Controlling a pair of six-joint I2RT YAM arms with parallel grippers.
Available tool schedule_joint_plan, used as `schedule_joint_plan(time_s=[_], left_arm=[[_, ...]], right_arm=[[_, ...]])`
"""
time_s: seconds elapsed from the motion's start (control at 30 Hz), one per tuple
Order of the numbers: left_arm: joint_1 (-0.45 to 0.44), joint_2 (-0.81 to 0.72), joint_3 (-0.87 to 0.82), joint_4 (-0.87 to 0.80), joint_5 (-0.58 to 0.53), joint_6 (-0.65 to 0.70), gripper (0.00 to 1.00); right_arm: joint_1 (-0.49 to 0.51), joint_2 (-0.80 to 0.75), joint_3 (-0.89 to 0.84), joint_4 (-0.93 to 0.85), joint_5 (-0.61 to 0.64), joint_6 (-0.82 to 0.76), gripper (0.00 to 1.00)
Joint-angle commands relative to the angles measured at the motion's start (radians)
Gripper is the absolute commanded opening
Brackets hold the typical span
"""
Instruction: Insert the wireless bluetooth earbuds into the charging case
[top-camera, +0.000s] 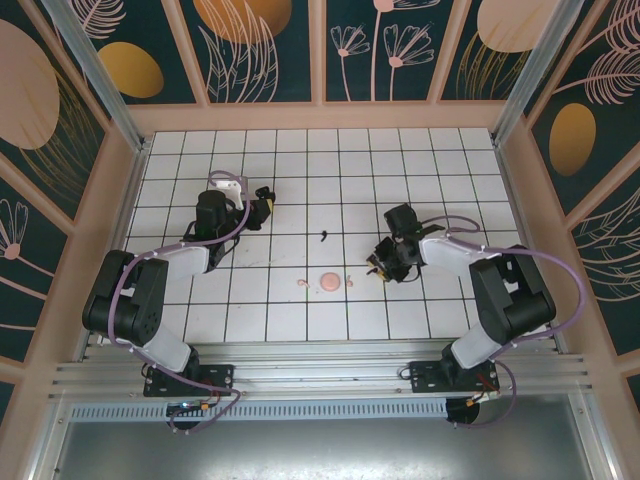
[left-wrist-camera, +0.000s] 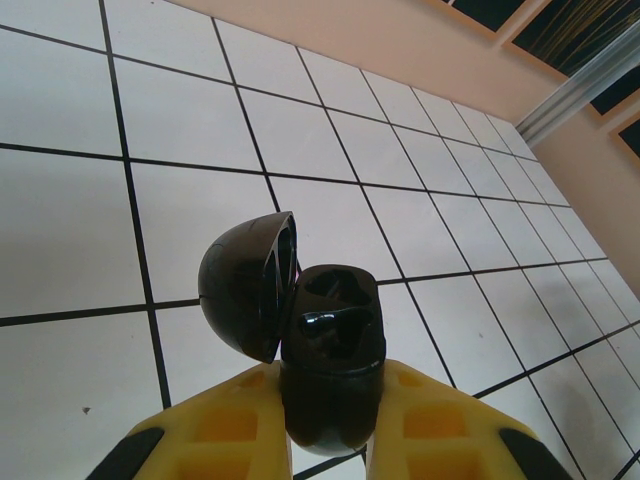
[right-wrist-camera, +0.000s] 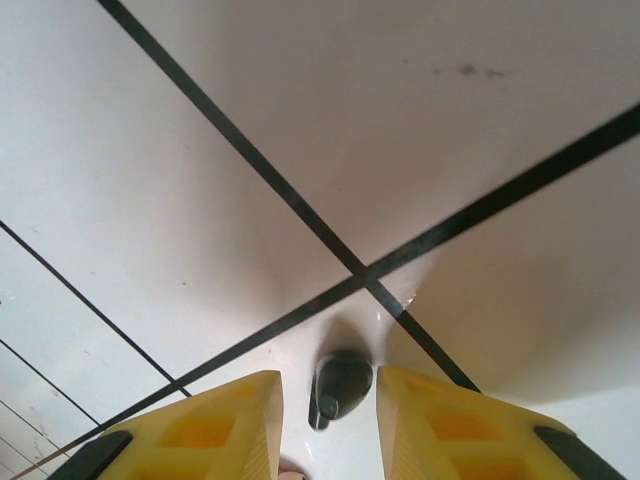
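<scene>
Early stage: no earbud is visibly going in yet. Right claw (right-wrist-camera: 328, 378) sits low over the desk (right-wrist-camera: 450, 150), yellow fingers part-open astride a black earbud (right-wrist-camera: 340, 385). There are thin gaps on both sides, so it is not gripping. The bud is tiny, glossy dark plastic with a rounded head and short stem, lying on shiny white tile beside a black grid crossing.

To that claw's left a round pink case (top-camera: 329, 283) lies flat on the desk, with a pale pink earbud (top-camera: 303, 284) just beside it on the side away from the claw. Farther out, left and ahead of the claw, a second black earbud (top-camera: 325, 237) lies loose; it is small and curved.

Left claw (left-wrist-camera: 330, 385) is clenched on the black charging case (left-wrist-camera: 330, 370), with the domed lid hinged open and a smooth shiny shell. Something glossy sits in the well; can't tell if it's a seated bud.

Left to do: grab, carry and seat the loose buds.
</scene>
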Motion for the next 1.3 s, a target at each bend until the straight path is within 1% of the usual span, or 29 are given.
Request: schedule_joint_plan(time_s=[0.0, 0.1, 0.23, 0.33, 0.47, 0.67, 0.87, 1.27], left_arm=[[-0.004, -0.021, 0.011, -0.012, -0.015, 0.026, 0.05], [-0.005, -0.023, 0.011, -0.012, -0.015, 0.026, 0.05], [-0.004, -0.026, 0.012, -0.016, -0.015, 0.028, 0.05], [-0.005, -0.029, 0.007, -0.017, -0.014, 0.028, 0.05], [-0.004, -0.030, 0.007, -0.012, -0.014, 0.027, 0.05], [-0.005, -0.033, 0.012, -0.018, -0.015, 0.030, 0.05], [-0.004, -0.030, 0.009, -0.021, -0.015, 0.031, 0.05], [-0.004, -0.029, 0.011, -0.023, -0.023, 0.036, 0.05]], right_arm=[[-0.008, 0.019, 0.041, -0.012, 0.014, -0.045, 0.32], [-0.009, 0.022, 0.083, -0.081, 0.035, -0.083, 0.34], [-0.008, 0.028, 0.171, -0.275, 0.099, -0.153, 0.35], [-0.008, 0.030, 0.210, -0.356, 0.117, -0.179, 0.34], [0.007, 0.076, 0.256, -0.373, 0.111, -0.214, 0.31], [0.026, 0.167, 0.312, -0.412, 0.124, -0.261, 0.31], [0.031, 0.199, 0.322, -0.377, 0.088, -0.274, 0.29], [0.045, 0.246, 0.345, -0.387, 0.084, -0.290, 0.27]])
